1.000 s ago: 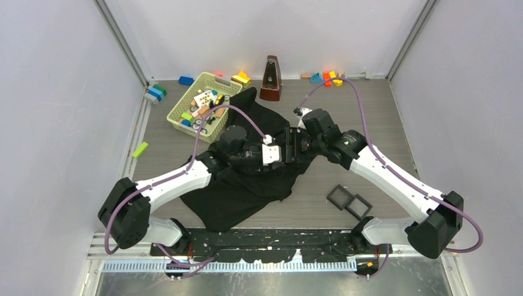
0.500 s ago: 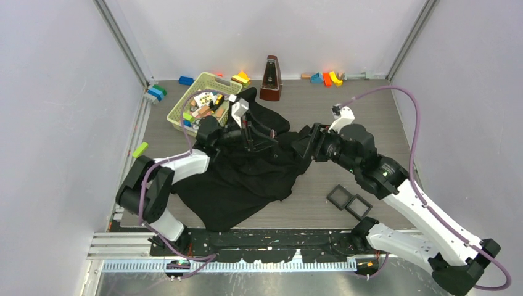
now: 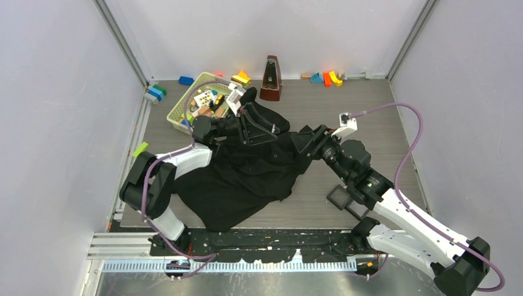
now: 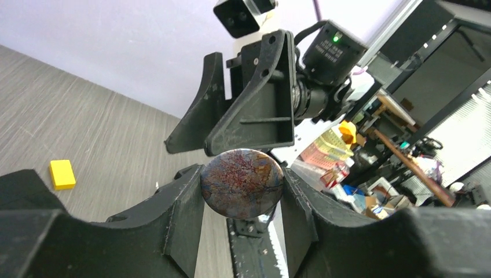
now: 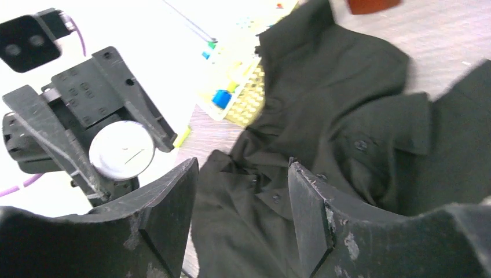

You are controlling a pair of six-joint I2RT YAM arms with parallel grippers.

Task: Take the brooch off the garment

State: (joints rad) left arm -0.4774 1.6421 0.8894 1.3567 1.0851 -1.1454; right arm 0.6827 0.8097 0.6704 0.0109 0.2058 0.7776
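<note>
The small round pinkish-brown brooch (image 4: 242, 183) is pinched in the left gripper (image 4: 242, 192), clear of the black fabric garment (image 3: 247, 179). The right gripper (image 5: 243, 169) is spread wide, empty. Removal is judged done; a set-down is needed.

A brooch (image 4: 242, 183) veined in rust, ochre and slate blue, silvery-white on its back; black garment (image 3: 247, 179); grey wood-grain surface (image 3: 376, 111); pale yellow basket (image 3: 179, 106); bright yellow block (image 4: 62, 174).

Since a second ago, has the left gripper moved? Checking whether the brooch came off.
Yes: the left gripper, shut on the brooch, went up, still over the garment.
</note>
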